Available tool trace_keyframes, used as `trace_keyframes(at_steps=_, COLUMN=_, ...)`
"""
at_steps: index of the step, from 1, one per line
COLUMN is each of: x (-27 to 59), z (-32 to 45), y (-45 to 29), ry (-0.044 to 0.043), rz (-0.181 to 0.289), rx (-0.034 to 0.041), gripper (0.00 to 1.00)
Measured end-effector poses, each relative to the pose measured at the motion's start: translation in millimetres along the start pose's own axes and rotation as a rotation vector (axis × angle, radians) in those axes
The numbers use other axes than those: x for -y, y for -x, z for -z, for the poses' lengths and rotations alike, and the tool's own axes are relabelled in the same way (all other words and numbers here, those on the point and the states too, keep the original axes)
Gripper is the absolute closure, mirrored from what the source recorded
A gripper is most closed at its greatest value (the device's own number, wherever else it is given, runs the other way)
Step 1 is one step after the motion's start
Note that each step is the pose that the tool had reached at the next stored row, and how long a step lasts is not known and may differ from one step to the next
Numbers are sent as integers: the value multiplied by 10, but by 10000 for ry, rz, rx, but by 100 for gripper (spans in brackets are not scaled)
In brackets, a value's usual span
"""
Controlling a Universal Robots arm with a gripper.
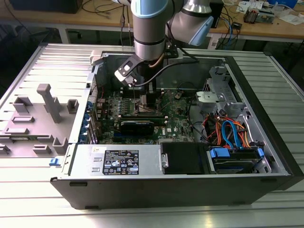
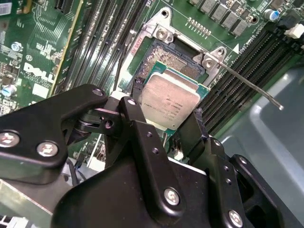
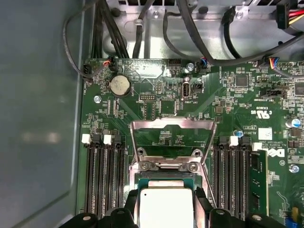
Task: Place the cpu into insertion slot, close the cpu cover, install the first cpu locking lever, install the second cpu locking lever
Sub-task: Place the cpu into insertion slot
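The cpu (image 2: 171, 100), a flat square chip with a silver-grey top, sits between the black fingers (image 2: 134, 97) of my gripper (image 2: 166, 108), which is shut on its two opposite edges. It hangs tilted just over the insertion slot (image 2: 178, 59), whose dark recess with its pin field shows beyond the chip. In the first wrist view the cpu (image 3: 166, 206) and gripper (image 3: 166, 204) are at the near edge, and the cpu cover (image 3: 171, 124) stands swung open behind the socket. A thin wire locking lever (image 2: 247, 83) sticks out, unlatched. My gripper (image 1: 145, 97) reaches down inside the case.
Long black memory slots (image 3: 104, 180) flank the socket on both sides. Cable bundles (image 3: 190, 28) hang along the case wall. A power supply (image 1: 118, 161) and a drive bay with blue and orange cables (image 1: 232, 137) fill the near side. A grey fixture (image 1: 47, 102) stands outside, at the exterior view's left.
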State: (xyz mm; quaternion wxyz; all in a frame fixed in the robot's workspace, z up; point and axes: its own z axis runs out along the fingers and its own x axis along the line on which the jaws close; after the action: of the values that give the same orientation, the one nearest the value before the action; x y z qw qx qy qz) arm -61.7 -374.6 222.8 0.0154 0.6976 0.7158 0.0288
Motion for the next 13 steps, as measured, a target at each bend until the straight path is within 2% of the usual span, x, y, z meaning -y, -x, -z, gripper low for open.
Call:
trace_keyframes(at_steps=7, x=8, z=-57, y=12, ry=1, rz=-65, rx=48, gripper=45)
trace_keyframes(at_steps=9, x=17, z=-114, y=13, ry=-1, rz=-69, rx=65, gripper=45)
trace_keyframes(at_steps=13, x=24, z=-154, y=14, ry=1, rz=-132, rx=69, gripper=45)
